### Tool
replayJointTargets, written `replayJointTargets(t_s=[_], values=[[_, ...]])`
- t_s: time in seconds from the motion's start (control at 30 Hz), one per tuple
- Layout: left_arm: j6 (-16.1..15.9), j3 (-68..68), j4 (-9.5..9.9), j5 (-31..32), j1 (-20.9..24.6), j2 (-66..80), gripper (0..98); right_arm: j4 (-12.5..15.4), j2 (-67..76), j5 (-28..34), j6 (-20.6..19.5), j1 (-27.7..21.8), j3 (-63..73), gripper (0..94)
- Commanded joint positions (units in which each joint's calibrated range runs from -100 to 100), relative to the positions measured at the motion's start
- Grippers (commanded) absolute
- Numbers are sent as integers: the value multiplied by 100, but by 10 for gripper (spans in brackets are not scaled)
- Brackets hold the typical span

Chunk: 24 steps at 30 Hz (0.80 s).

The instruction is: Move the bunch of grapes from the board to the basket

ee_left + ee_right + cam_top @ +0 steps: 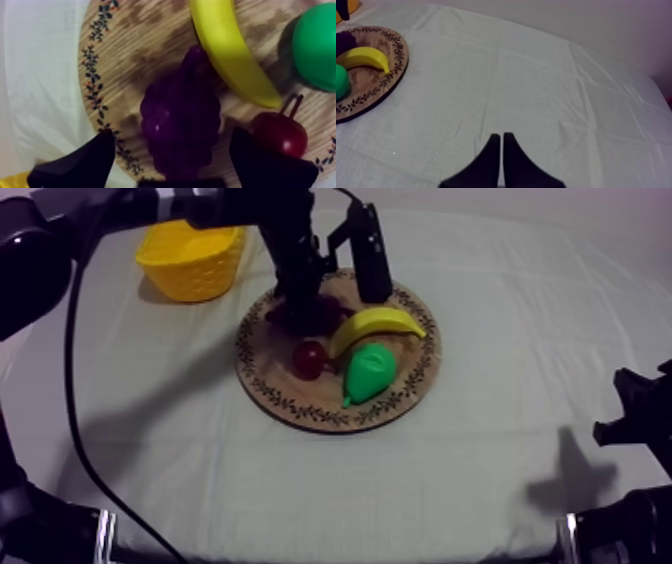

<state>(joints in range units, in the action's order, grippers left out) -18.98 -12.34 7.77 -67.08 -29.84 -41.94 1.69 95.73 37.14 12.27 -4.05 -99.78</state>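
The bunch of grapes (182, 125) is lying on the round wooden board (150, 45), on the side nearer the yellow basket (192, 258). It is a dark purple, knobbly cluster with a dull plastic sheen, broad at one end and tapering toward the banana.

The left tool (174, 134) is hanging directly over it with its black fingers (75, 165) spread wide, one on each side of the broad end and nothing pinched between them. That straddle is probably setting up a grasp across the widest part, where the bumps should give the pads some purchase. The fingers are not touching the grapes.

Just beside the cluster, the smooth yellow banana (230, 55) is curving across the board. The small red fruit (280, 132), glossy and stemmed, is sitting close to one finger, so a closing grip could nudge it. Beyond the banana, the rounded green pear (317, 45) is lying clear of the grasp.

The board is showing pale grained wood inside a rim of dark leaf pattern. The basket, moulded in a woven look, is standing on the cloth near the board's edge, which makes for a short carry.

The right tool (501, 137) is resting low over the bare grey-white cloth of the tabletop (536, 75), well apart from the board. Its fingers are pressed together into a narrow wedge, holding nothing.
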Motion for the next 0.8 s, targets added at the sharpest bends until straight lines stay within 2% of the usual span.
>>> replayJointTargets(t_s=[0.0, 0.77], values=[[-4, -108, 3, -2, -1, -135, 845, -1, 2, 4, 1, -1, 1, 5], [5, -676, -77, -19, 40, -956, 815, -1, 2, 4, 1, -1, 1, 5]])
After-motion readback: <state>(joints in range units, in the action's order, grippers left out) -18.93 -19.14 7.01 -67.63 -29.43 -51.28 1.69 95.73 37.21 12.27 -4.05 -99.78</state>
